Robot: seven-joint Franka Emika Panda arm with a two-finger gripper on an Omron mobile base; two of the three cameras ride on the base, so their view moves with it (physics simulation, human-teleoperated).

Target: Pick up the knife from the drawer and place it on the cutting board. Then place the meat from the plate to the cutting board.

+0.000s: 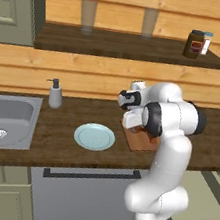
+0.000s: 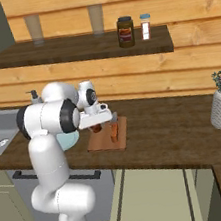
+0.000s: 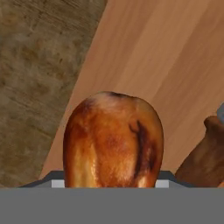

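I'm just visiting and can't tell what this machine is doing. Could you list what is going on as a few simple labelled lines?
Setting: a kitchen counter of dark wood
Robot hand: hand low over the cutting board
Meat: the drumstick sits right at the hand, above the board; whether it is gripped or already lying there cannot be told
Knife: the knife lies on the board beside the meat
Plate: the pale blue plate beside the board has nothing on it
Drawer: the drawer is pulled open below the counter
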